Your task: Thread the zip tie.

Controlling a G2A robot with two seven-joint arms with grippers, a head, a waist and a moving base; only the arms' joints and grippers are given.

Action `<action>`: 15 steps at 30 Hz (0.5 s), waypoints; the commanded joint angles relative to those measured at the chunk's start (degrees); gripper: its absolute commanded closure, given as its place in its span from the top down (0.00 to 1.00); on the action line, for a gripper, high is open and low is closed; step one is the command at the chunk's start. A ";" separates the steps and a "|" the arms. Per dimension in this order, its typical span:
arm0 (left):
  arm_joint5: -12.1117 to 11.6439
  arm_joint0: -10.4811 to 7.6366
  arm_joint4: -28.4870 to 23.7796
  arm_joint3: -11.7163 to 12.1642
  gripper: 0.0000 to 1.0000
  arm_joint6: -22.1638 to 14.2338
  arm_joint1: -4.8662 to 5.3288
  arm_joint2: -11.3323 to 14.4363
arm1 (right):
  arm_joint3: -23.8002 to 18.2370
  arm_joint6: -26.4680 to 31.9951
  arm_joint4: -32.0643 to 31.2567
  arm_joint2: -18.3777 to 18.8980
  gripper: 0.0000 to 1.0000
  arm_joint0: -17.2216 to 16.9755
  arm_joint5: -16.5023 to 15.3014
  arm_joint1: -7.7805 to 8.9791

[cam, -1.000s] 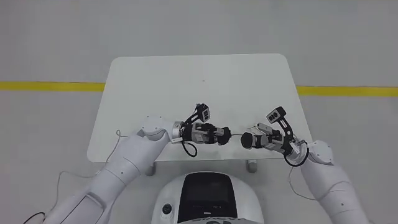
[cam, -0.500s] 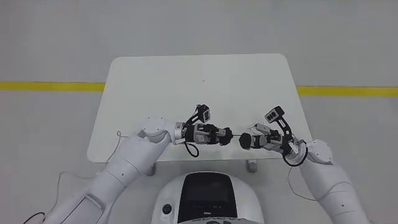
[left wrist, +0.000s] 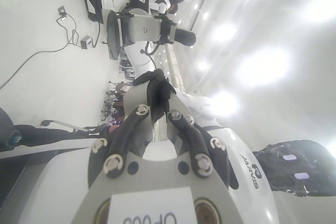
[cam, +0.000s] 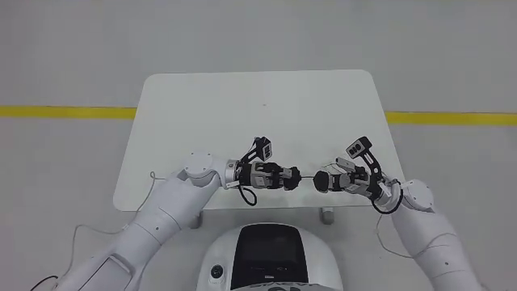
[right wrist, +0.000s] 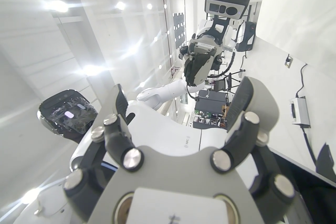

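My left gripper (cam: 292, 178) hovers over the table's near edge, shut on a thin black zip tie (cam: 306, 179) that sticks out toward my right gripper (cam: 321, 181). In the right wrist view the left gripper (right wrist: 195, 72) faces me, and the zip tie (right wrist: 188, 89) shows as a fine black strand at its tips. The right gripper (right wrist: 182, 87) is open with nothing between its fingers, a short gap from the tie's free end. In the left wrist view my left gripper's tips (left wrist: 157, 83) are pressed together, and the right gripper (left wrist: 183, 37) sits farther off.
Both arms hang above the near edge of the white table (cam: 258, 105). A yellow floor line (cam: 65, 111) runs behind it. Cables and a power brick (right wrist: 298, 109) lie on the floor.
The right gripper has edged slightly toward the left one and back again. The left arm has stayed nearly still, holding the zip tie.
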 commanded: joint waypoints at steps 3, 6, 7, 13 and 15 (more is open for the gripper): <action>0.06 0.00 -0.13 -0.17 0.00 0.08 0.10 0.07 | -0.25 -0.03 0.00 -0.57 1.00 0.09 0.05 0.31; 0.13 -0.02 -0.26 -0.27 0.00 0.16 0.17 0.14 | -0.48 -0.03 -0.12 -1.07 1.00 0.10 0.01 0.66; 0.16 -0.03 -0.28 -0.28 0.00 0.15 0.18 0.16 | -0.52 -0.03 -0.08 -1.21 1.00 0.12 -0.04 0.76; 0.16 -0.03 -0.28 -0.28 0.00 0.15 0.18 0.16 | -0.54 -0.03 1.03 -2.17 1.00 0.30 -0.41 1.47; 0.16 -0.03 -0.28 -0.28 0.00 0.15 0.18 0.16 | -0.48 -0.03 1.33 -2.52 0.83 0.39 -0.54 1.71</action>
